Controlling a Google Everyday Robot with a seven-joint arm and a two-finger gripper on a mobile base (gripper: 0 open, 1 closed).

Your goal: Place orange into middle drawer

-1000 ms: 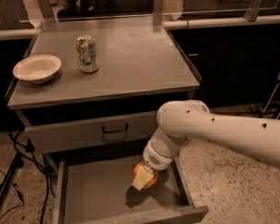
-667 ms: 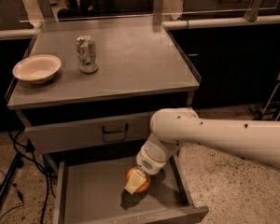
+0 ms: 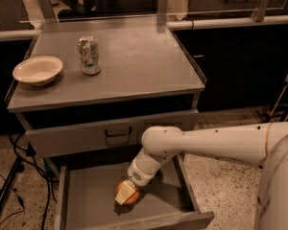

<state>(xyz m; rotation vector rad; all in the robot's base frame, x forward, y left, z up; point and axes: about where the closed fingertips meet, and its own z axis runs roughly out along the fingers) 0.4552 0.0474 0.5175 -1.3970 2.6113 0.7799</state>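
Note:
The middle drawer (image 3: pixel 93 202) stands pulled open below the cabinet, a grey tray with low side walls. The orange (image 3: pixel 133 198) is down at the drawer floor near its middle, mostly covered by the gripper (image 3: pixel 125 194). The gripper reaches down into the drawer from the white arm that comes in from the right, and its cream fingertips are closed around the orange. Whether the fruit rests on the floor or hangs just above it I cannot tell.
A closed grey drawer front with a dark loop handle (image 3: pixel 118 132) sits above the open drawer. On the cabinet top stand a silver and green drinks can (image 3: pixel 89 55) and a cream shallow bowl (image 3: pixel 37 70). Black cables (image 3: pixel 14 176) lie on the floor at left.
The gripper with the orange has moved left and lower into the drawer, toward the floor's middle. The arm has stretched further left.

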